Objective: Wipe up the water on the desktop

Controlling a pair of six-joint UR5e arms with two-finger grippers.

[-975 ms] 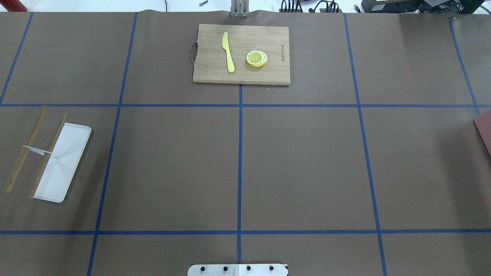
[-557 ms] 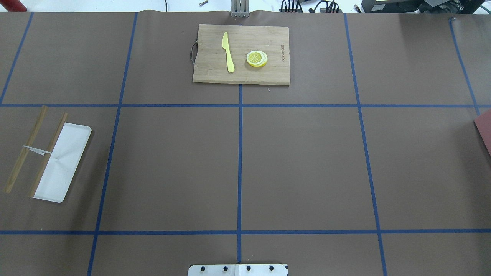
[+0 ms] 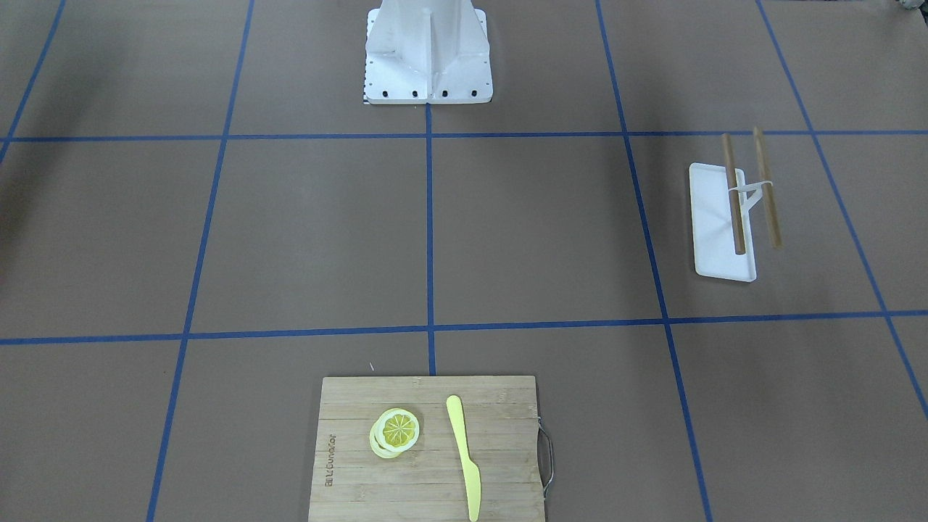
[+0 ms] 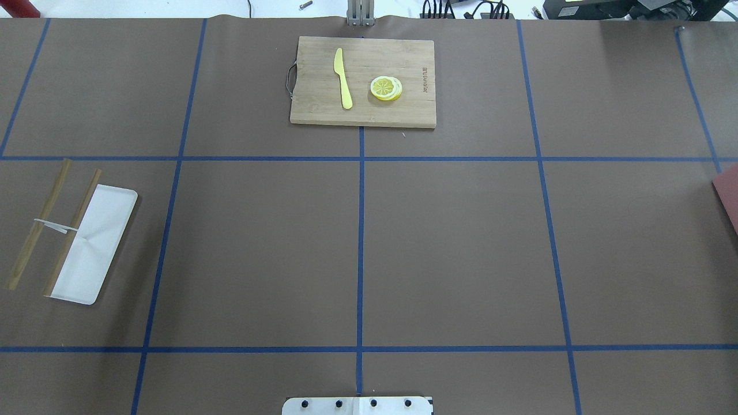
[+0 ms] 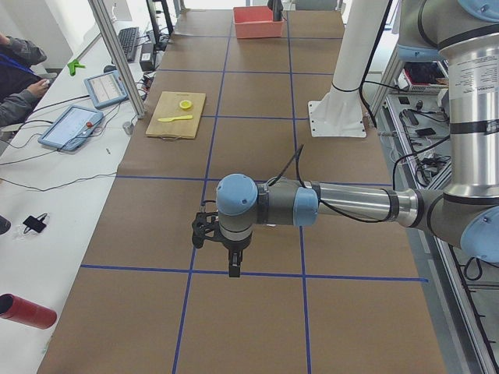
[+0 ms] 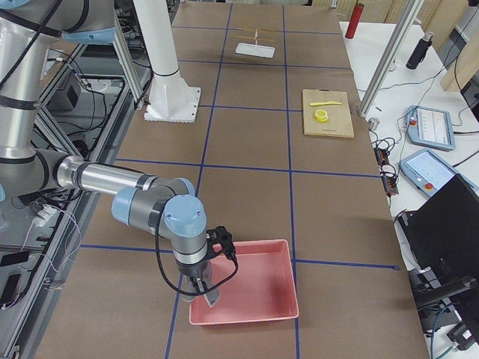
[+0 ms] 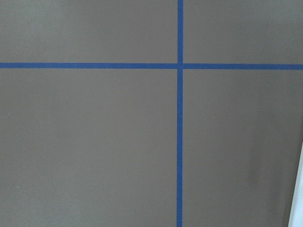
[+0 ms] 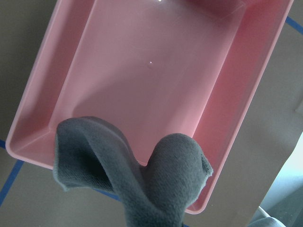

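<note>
The brown desktop (image 4: 461,253) with blue tape lines shows no water that I can see. My right gripper (image 6: 202,288) hangs over the near left corner of a pink tray (image 6: 262,288), at the desktop's right end. In the right wrist view a grey cloth (image 8: 156,184) hangs from it above the empty pink tray (image 8: 142,71). My left gripper (image 5: 233,269) points down well above the desktop near a tape crossing, at the left end. It shows only in the left side view, so I cannot tell if it is open or shut.
A bamboo cutting board (image 4: 363,80) at the far middle holds a yellow knife (image 4: 342,78) and lemon slices (image 4: 386,88). A white tray (image 4: 95,248) with two wooden sticks (image 4: 40,225) lies at the left. The robot base (image 3: 428,51) stands at the near edge.
</note>
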